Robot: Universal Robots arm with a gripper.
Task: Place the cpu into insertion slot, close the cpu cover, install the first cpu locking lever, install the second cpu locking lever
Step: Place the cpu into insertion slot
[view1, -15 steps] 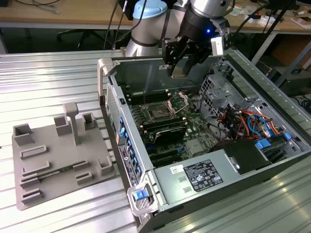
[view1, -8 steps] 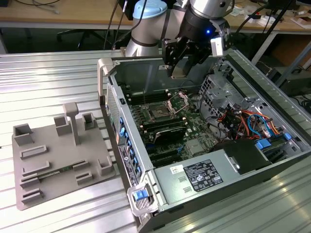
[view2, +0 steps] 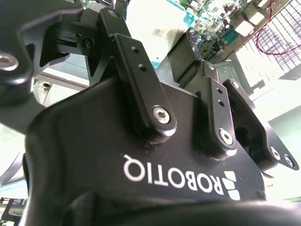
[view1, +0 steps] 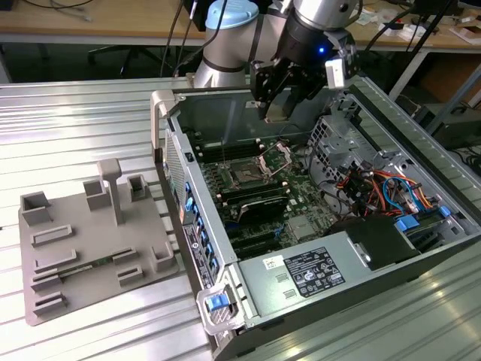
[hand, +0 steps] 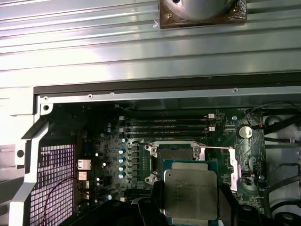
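Where the gripper [view1: 276, 113] clamps the cpu [hand: 190, 190], its edges are hidden.

cpu [hand: 190, 194]: dull silver-grey top, faintly printed. Gripper [hand: 191, 190]: fingers [hand: 157, 202] finished matt black. Motherboard [view1: 304, 188]: dark green, black slots. Table [view1: 75, 120]: silver, ribbed in parallel stripes. Fixture plate [view1: 83, 248]: plain grey. Chassis tabs [view1: 217, 301]: coloured blue. Cable bundle [view1: 383, 186]: red, orange, blue. Arm joint cap [view1: 229, 15]: light blue.
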